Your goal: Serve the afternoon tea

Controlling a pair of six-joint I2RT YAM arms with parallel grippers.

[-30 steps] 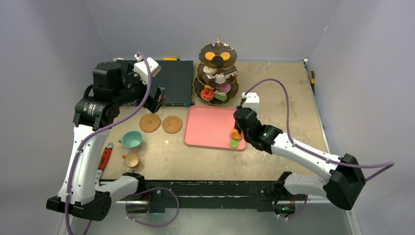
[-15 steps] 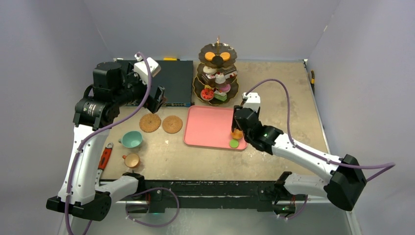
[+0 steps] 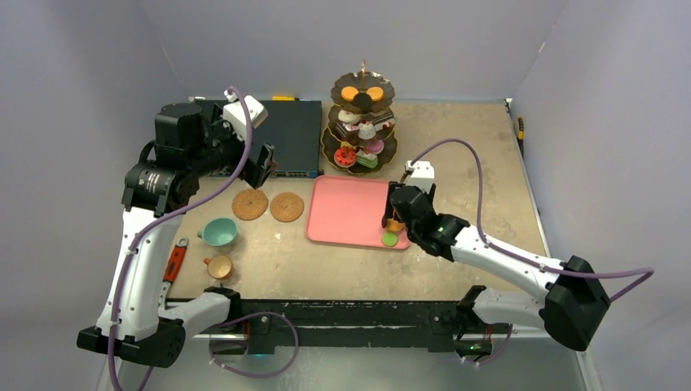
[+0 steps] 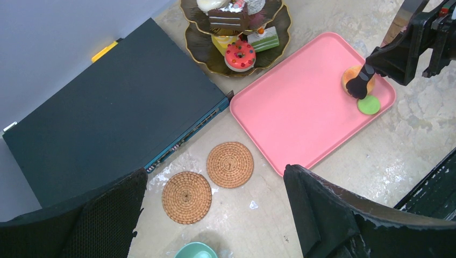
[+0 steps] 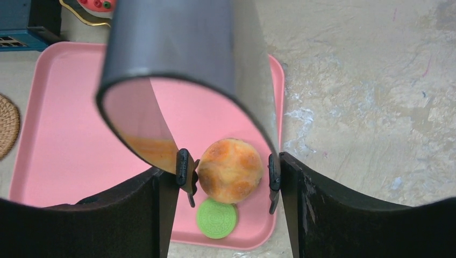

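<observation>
My right gripper [image 5: 226,177] is clamped on the grey tongs with black tips [image 5: 172,43]. Those tips straddle the round orange-brown toy bun [image 5: 230,170] — the left tip just clear of it, the right tip at its side. The bun lies at the pink rectangular tray's [image 5: 70,107] 4 o'clock corner, with a flat green macaron [image 5: 216,219] just beside it at 6 o'clock. My left gripper [image 4: 215,177] hangs wide apart — nothing in it — above the worktop [image 3: 489,163].
</observation>
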